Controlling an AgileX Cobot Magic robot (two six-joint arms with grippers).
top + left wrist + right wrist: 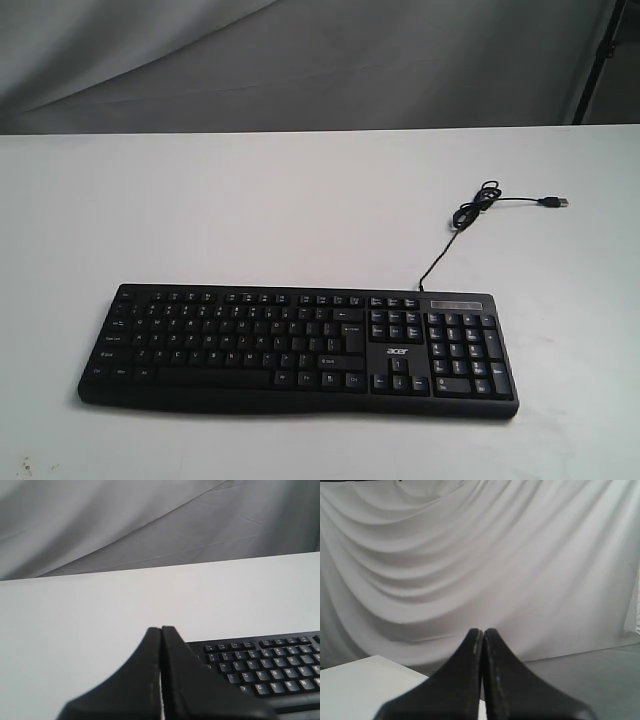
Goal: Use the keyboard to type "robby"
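**Both grippers closed and clear of the keyboard, no key touched yet**

The left gripper [161,630] has its two black fingers pressed flat together, holding nothing. The right gripper [483,631] is likewise closed and empty. Neither arm appears in the exterior view.

The keyboard [300,345] lies flat on the white table [250,200]. Seen from the left gripper, it sits ahead of and below the tips, with one end partly hidden behind a finger. The right gripper has no sight of it. That gripper faces a draped grey cloth [470,555], with only a corner of the table beneath it.

What could go wrong, as a judgement:

- **Two keys at once.** The joined fingertips form a blunt wedge and the keys sit tightly packed. A descent slightly off centre would likely press a neighbour along with the wanted letter.
- **Wrong letter.** The key legends are too small to read here, so aiming depends on counting rows and columns.
- **The double "b".** Too small a lift between the two presses could register only one.
- **The keyboard sliding.** A slanted push could shift it on the smooth table. The thin cable [470,215] lies loose beyond it with its plug [553,202] unconnected, so nothing anchors it.
- **The arms crowding.** Several of the letters probably sit near the middle, where both grippers might meet.
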